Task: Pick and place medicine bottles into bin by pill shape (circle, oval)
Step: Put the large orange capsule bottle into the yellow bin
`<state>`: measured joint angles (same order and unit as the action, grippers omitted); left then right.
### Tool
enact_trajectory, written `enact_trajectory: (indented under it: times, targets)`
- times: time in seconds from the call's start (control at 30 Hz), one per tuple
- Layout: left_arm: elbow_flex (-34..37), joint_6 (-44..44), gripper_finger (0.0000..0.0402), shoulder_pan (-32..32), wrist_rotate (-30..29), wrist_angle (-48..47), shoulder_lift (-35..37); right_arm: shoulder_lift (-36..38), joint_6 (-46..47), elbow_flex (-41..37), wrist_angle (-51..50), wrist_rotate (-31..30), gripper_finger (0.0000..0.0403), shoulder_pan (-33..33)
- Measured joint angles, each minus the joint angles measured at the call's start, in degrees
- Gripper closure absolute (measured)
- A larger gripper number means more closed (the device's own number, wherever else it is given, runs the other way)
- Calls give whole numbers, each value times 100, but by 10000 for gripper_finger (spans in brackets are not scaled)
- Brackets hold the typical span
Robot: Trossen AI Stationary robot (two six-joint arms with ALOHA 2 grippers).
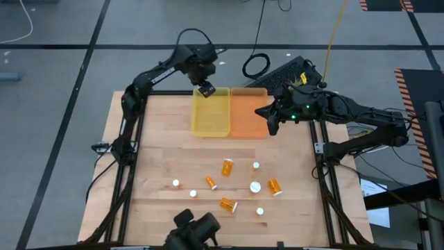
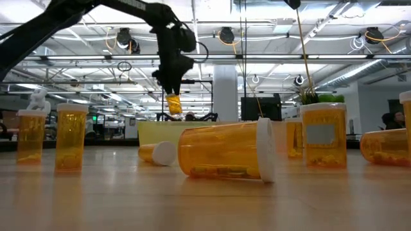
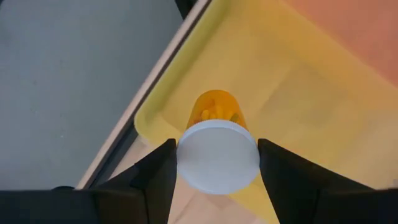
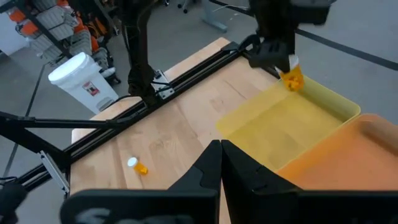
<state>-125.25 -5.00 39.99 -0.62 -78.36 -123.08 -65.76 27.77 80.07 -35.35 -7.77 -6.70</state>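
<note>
A medicine bottle (image 3: 217,146) with a white cap hangs over the far corner of the yellow tray (image 1: 210,121), clamped between the jaws of the left gripper (image 1: 205,89); the left wrist view shows the cap squeezed from both sides by the dark fingers (image 3: 157,180), with orange pills visible through the translucent wall. In the low view the same bottle dangles below the gripper, well above the tray rim. The yellow tray sits at the far edge of the table (image 1: 152,139), its long side touching the orange tray (image 1: 248,118) just beside it.

The right gripper (image 1: 272,118) hovers over the near right part of the orange tray, and its jaws are pressed together with nothing between them (the right wrist view shows the two fingers (image 4: 211,171) meeting edge to edge).

The other bottles are spread over the near half of the table, well apart from the trays: some lie on their sides, such as one (image 1: 227,167) near the middle, one (image 1: 275,186) to the right and one (image 1: 228,204) nearer the front edge, while others stand upright showing only white caps, like the one (image 1: 255,187) beside the right lying bottle. In the low view a wide bottle (image 2: 225,151) lies on its side closest to the camera
</note>
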Motion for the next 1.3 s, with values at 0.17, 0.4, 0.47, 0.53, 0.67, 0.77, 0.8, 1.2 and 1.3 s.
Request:
enact_trajectory:
  times: [0.17,0.4,0.47,0.53,0.67,0.77,0.8,1.2,1.3]
  targets:
    - [0,-12,188,-21,-51,-5,-309,0,0,0,-2,-9,403,0]
    - [0,64,188,-44,-103,-26,-665,0,2,0,-2,-13,403,0]
    - [0,87,188,-48,-104,-44,-716,0,2,0,-2,-13,403,0]
    - [0,89,188,-71,-146,-39,-767,0,-1,0,-4,-13,403,0]
    - [92,78,188,-86,-247,75,-790,0,-24,0,-4,-15,403,0]
    - [224,90,188,-92,-249,112,-791,0,-35,0,-4,-15,403,0]
    - [275,93,188,-100,-249,116,-792,0,-35,0,-4,-15,403,0]
    - [656,100,186,-363,-251,290,-790,0,-39,0,-5,-2,403,0]
    - [656,197,175,-433,-371,383,-790,0,-41,0,-5,4,403,0]
